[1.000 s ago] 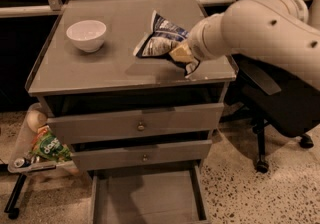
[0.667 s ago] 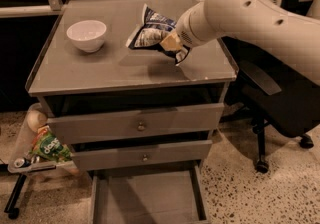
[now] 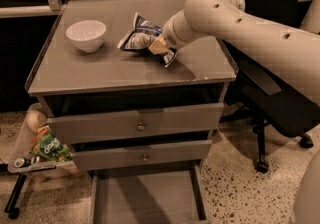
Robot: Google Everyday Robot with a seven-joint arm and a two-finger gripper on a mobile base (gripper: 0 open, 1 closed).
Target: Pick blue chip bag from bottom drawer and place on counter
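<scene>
The blue chip bag, dark blue with white panels, is held just above the counter, right of centre. My gripper reaches in from the right on a thick white arm and is shut on the bag's right end. The bottom drawer is pulled out below, and its grey floor shows nothing on it.
A white bowl stands on the counter at the left. Two knobbed drawers are slightly pulled out. A green snack bag lies on a side rack at the lower left. A black office chair stands to the right.
My gripper has carried the blue chip bag leftward and farther back over the counter, toward the bowl.
</scene>
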